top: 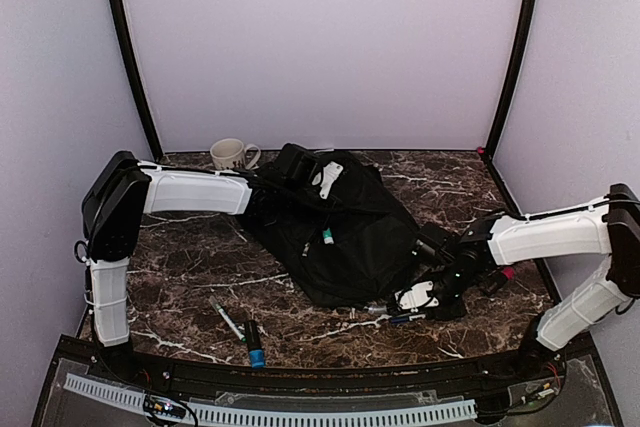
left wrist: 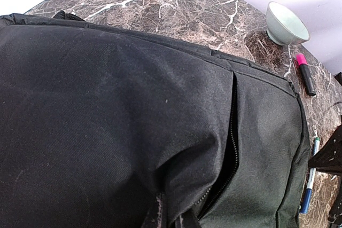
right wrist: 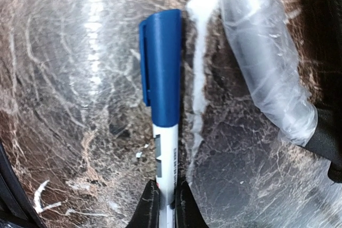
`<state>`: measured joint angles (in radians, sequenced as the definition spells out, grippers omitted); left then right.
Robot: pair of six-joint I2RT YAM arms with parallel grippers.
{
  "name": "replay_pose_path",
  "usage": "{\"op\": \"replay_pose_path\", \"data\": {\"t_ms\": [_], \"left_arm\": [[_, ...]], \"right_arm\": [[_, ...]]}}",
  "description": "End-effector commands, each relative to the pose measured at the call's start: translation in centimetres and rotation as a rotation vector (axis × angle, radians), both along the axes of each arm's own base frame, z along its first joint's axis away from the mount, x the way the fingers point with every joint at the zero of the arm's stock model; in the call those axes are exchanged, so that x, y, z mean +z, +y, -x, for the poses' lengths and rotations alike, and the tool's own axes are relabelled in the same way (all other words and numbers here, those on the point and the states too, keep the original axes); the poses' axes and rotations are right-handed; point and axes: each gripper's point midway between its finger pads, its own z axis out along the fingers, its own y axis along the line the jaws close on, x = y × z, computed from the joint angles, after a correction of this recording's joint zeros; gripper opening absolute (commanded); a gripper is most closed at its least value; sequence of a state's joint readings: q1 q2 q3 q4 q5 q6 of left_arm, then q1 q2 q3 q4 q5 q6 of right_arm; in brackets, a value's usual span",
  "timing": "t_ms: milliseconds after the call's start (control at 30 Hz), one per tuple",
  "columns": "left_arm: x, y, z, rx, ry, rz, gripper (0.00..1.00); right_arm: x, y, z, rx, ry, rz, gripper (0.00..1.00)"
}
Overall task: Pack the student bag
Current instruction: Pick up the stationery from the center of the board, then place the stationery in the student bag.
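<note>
Dark brown marble with white veins covers the table (top: 180, 247), closed in by pale lilac walls (top: 320, 37). Slumped across its middle lies the student bag (top: 350, 237), a large black soft fabric backpack. The left gripper (left wrist: 171, 218) is closed, its 2 fingers pinching a fold of the bag's cloth just beside a zipper (left wrist: 232, 132) that runs away ahead of the jaws. The right gripper (right wrist: 165, 211) sits low at the bag's near right corner. Its jaws are clamped on the white barrel of a blue-capped marker pen (right wrist: 163, 68), which points straight out from them over the marble. Crinkled clear plastic wrap (right wrist: 267, 52) lies ahead of those jaws, just beside the pen. A white ceramic mug (top: 233, 154) stands well apart from the left jaws, beyond the bag.
</note>
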<state>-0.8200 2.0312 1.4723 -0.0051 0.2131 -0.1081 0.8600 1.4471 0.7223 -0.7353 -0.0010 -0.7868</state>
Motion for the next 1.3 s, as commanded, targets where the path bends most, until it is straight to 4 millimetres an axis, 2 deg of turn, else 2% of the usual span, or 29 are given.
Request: {"op": "replay_pose_path", "data": {"t_ms": [0, 133, 367, 700, 933, 1000, 1267], "left_arm": [[0.2, -0.1, 2.4, -0.068, 0.061, -0.007, 0.00], [0.5, 0.0, 2.2, -0.066, 0.044, -0.018, 0.00], [1.4, 0.0, 2.2, -0.072, 0.030, -0.014, 0.00], [2.0, 0.0, 2.0, -0.065, 0.014, -0.013, 0.00], [3.0, 0.2, 1.9, -0.061, -0.005, -0.002, 0.00], [3.3, 0.2, 1.9, -0.059, -0.011, 0.000, 0.00], [4.1, 0.3, 1.8, -0.056, -0.022, 0.011, 0.00]], "right_arm": [[-1.9, -3.5, 2.0, -0.044, 0.080, 0.144, 0.04], [-0.6, -2.4, 2.2, -0.054, 0.118, 0.108, 0.01], [3.5, -1.0, 2.9, -0.009, 0.146, 0.010, 0.00], [8.9, 4.6, 2.3, -0.074, 0.268, -0.219, 0.00], [9.8, 6.9, -0.6, -0.252, 0.410, -0.315, 0.00], [10.6, 7.7, -1.9, -0.289, 0.441, -0.367, 0.00], [10.8, 10.3, -5.4, -0.467, 0.531, -0.433, 0.00]]}}
